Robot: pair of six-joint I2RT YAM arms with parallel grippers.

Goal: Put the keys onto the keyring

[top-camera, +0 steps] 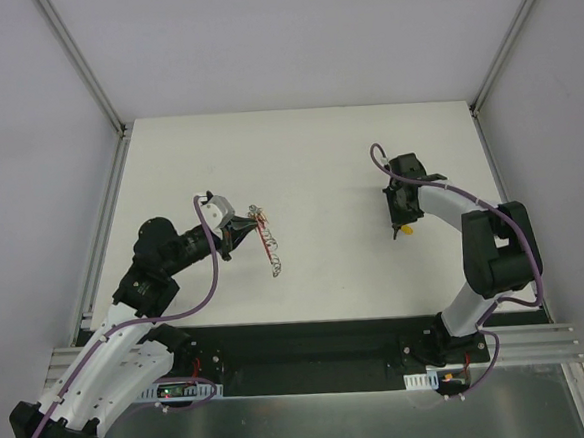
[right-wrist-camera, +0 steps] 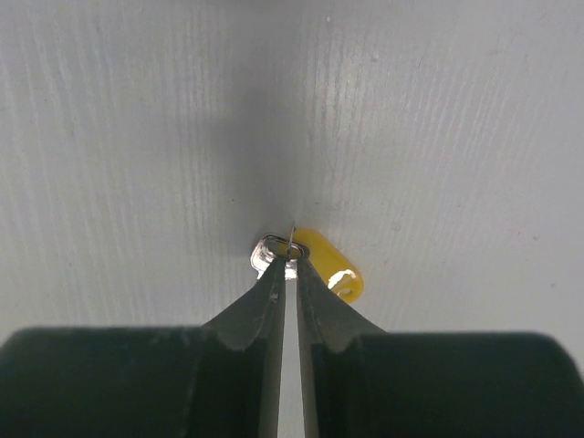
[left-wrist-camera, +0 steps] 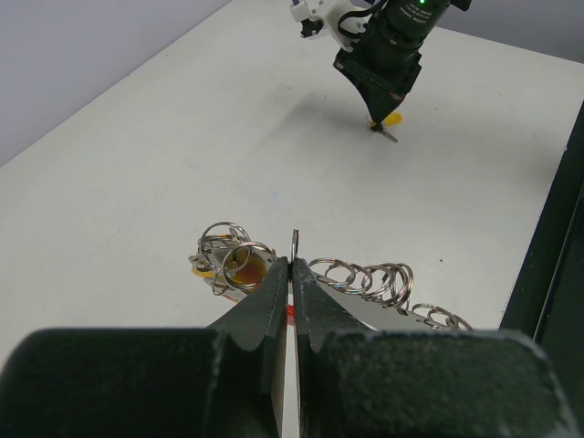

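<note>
My left gripper (top-camera: 244, 225) is shut on the keyring (top-camera: 268, 243), a silver chain of rings with a red band. In the left wrist view its tips (left-wrist-camera: 293, 262) pinch one upright ring, with ring clusters (left-wrist-camera: 370, 278) on both sides. A bit of yellow shows in the left cluster (left-wrist-camera: 224, 263). My right gripper (top-camera: 403, 225) points down at the table, shut on the small wire loop of a yellow-headed key (top-camera: 406, 231). In the right wrist view the tips (right-wrist-camera: 290, 265) sit on the wire loop, beside the key's head (right-wrist-camera: 331, 265). The key also shows in the left wrist view (left-wrist-camera: 390, 120).
The white table (top-camera: 318, 157) is bounded by grey walls and metal rails at left and right. A black strip (top-camera: 311, 343) runs along the near edge by the arm bases. The two grippers are well apart.
</note>
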